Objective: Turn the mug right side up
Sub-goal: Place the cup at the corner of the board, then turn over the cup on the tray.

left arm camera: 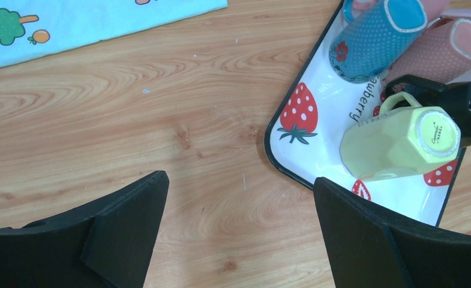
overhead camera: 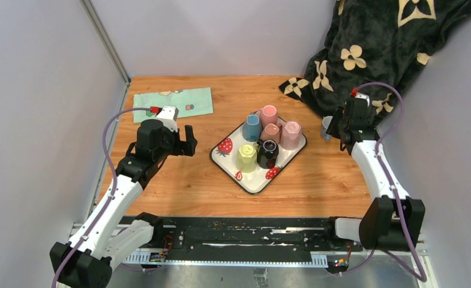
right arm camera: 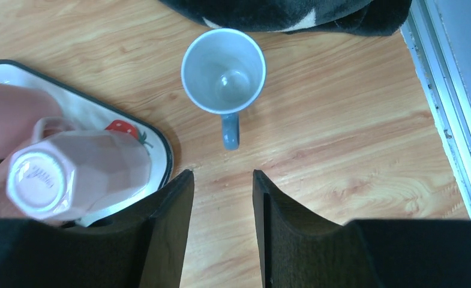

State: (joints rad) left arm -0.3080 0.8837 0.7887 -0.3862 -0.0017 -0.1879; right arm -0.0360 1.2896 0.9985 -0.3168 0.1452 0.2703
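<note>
Grey mug (right arm camera: 223, 71) upright, just ahead of right gripper (right arm camera: 222, 175), not touching

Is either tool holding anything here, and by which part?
Nothing is held. The left tool hangs open over bare tabletop; the right tool is empty, short of the grey mug.

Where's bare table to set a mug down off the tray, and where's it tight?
The widest bare wood lies between the cloth and the tray, under the left gripper. The strip on the tray's near side is also free. Tight: the tray itself, packed with mugs, and the right side, where the grey mug stands by the blanket.
</note>
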